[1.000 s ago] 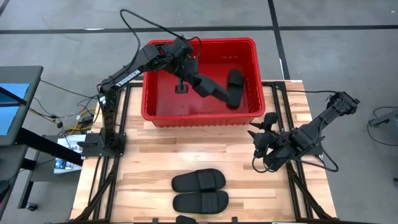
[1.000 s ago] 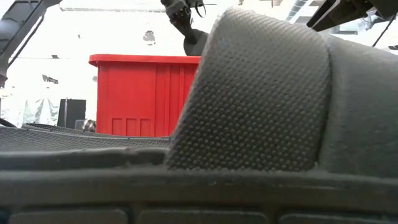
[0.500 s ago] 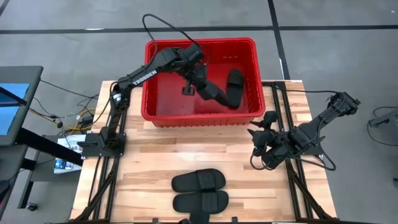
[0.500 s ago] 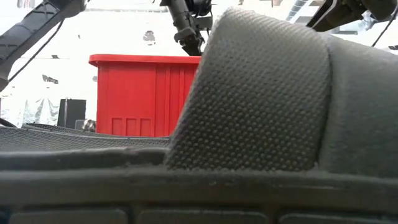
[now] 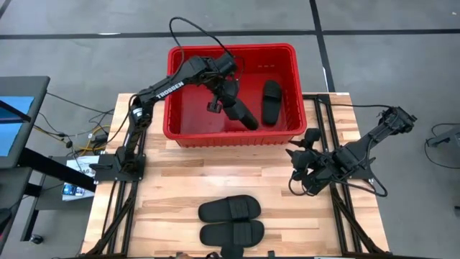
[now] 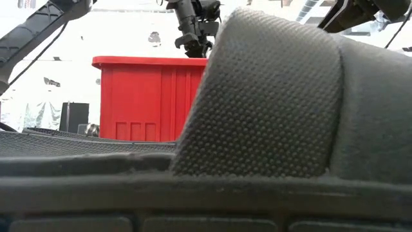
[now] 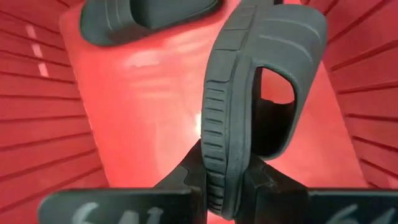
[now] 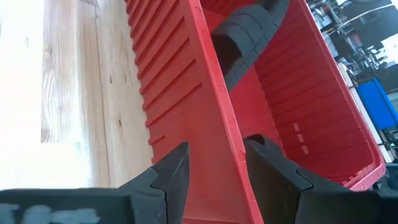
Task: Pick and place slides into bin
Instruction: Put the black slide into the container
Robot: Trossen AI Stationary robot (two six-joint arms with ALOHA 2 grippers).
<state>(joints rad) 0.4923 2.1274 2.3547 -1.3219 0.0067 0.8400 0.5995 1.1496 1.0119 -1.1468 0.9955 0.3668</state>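
Note:
My left gripper (image 5: 227, 103) reaches into the red bin (image 5: 188, 137) and is shut on a black slide (image 5: 242, 115). A second slide (image 5: 271, 101) lies on the bin floor by the right wall and also shows in the left wrist view (image 7: 143, 15). Two more slides (image 5: 228, 209) (image 5: 231, 233) lie side by side on the table near its front edge; one fills the low view (image 6: 277, 96). My right gripper (image 5: 298, 169) is open and empty over the table's right side, next to the bin's near right corner (image 8: 186, 93). My left gripper pinches the slide's sole by its edge (image 7: 217, 168) at one end, between the two fingers (image 7: 267, 183). The fingers come from above, slanting down into the bin. The slide points away below them on its side, strap (image 7: 292, 74) to one side; whether its far end touches the floor I cannot tell.
The bin stands at the table's far edge, its walls high around my left gripper. Bare wood lies between the bin and the two slides at the front. Black frame rails (image 5: 323, 122) run along both table sides.
My left gripper has gone a little toward the table's right edge inside the bin and tipped. The held slide, which slanted out toward the other slide, now hangs steeper and stands clear of it. My right arm has kept still.

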